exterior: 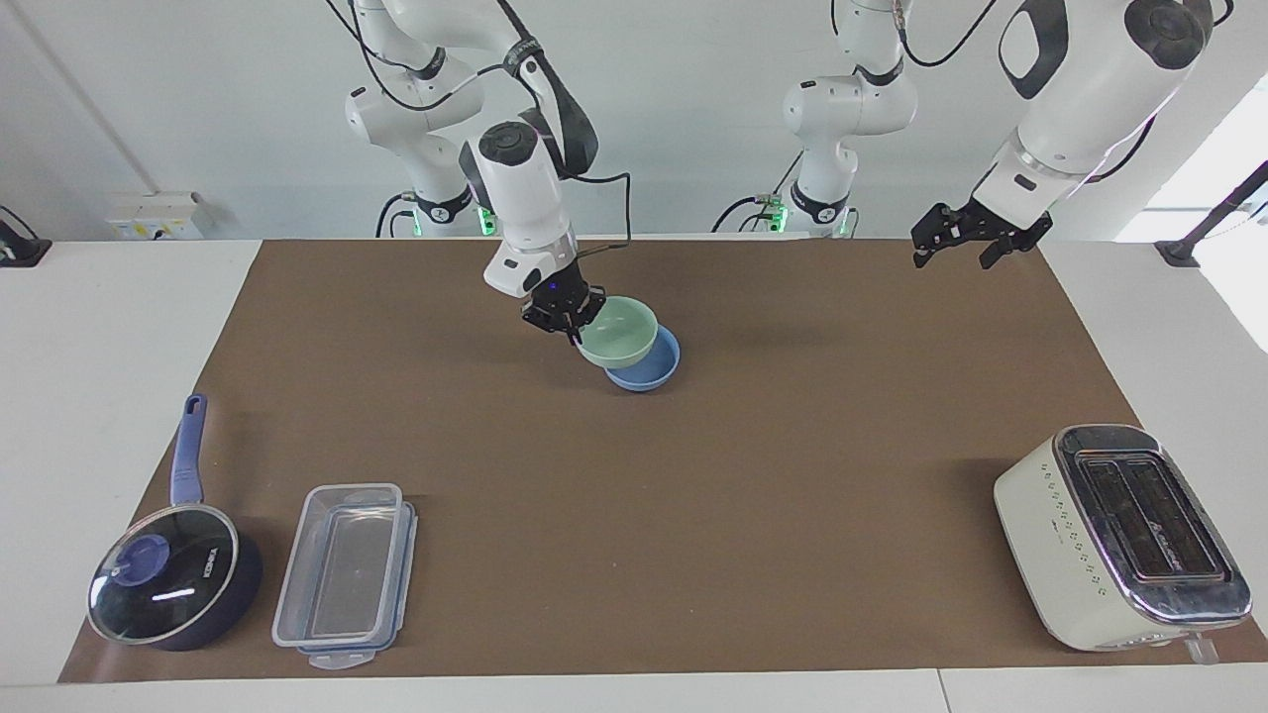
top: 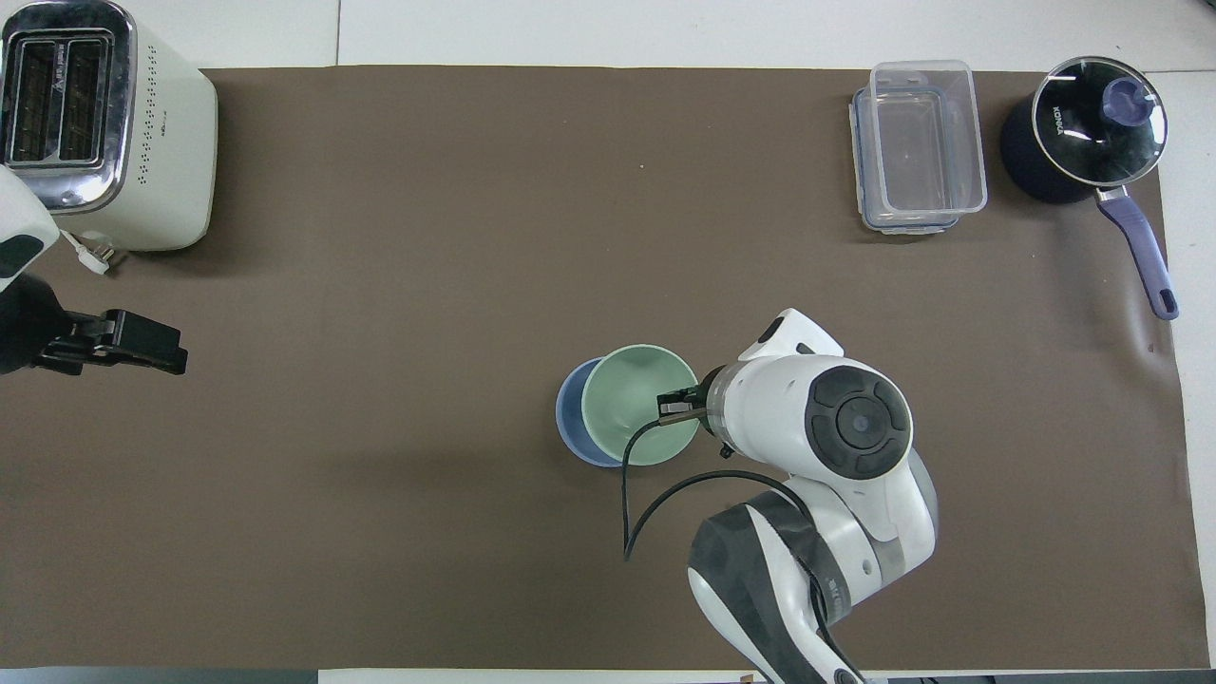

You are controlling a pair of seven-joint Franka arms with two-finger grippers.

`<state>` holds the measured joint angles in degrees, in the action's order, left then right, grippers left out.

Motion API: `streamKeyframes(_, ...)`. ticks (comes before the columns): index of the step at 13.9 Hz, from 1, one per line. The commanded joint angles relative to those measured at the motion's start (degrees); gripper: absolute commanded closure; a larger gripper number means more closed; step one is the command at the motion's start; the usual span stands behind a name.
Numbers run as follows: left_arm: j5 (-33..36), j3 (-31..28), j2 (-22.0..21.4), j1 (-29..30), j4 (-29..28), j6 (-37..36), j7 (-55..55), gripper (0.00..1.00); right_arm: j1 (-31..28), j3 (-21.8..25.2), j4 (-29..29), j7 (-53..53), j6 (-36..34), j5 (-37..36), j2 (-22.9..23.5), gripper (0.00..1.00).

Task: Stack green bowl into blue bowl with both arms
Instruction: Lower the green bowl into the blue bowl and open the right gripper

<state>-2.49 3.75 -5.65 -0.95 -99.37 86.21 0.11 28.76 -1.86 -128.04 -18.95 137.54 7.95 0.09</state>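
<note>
White table (exterior: 99, 396), brown mat (exterior: 693, 475) covering most of top. Plain pale wall (exterior: 674, 119) at robots' end. Bright glare at wall's edge toward left arm's end, possibly window; could not tell. Black clamp-like mount (exterior: 1184, 248) on table edge there, another (exterior: 20, 248) at right arm's end. White socket box (exterior: 149, 213) low on wall near right arm's end. Green indicator lights glowed at both arm bases. Even, diffuse lighting, soft shadows on mat.

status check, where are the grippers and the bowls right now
Right gripper shut on green bowl, raised over blue bowl, not seated. Left gripper open, waiting high near the toaster's end. Nothing in the way.
</note>
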Motion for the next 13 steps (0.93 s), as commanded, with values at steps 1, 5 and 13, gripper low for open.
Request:
streamKeyframes(1, 3.10, 0.11, 0.89, -0.71, 4.06, -3.31, 0.77, 0.00, 0.77, 0.28, 1.57, -0.92, 0.89, 0.92, 2.02, 1.00)
streamKeyframes(5, 4.52, 0.20, 4.51, -1.07, 11.12, -7.64, 1.13, 0.00, 3.05, 0.19, 1.57, -1.09, 2.29, 0.92, 3.77, 1.00)
streamKeyframes(13, 2.14, -0.41, 4.42, -0.72, 10.24, -4.55, 0.42, 0.00, 3.67, 0.27, 1.04, -0.48, 2.20, 0.84, 4.04, 0.99)
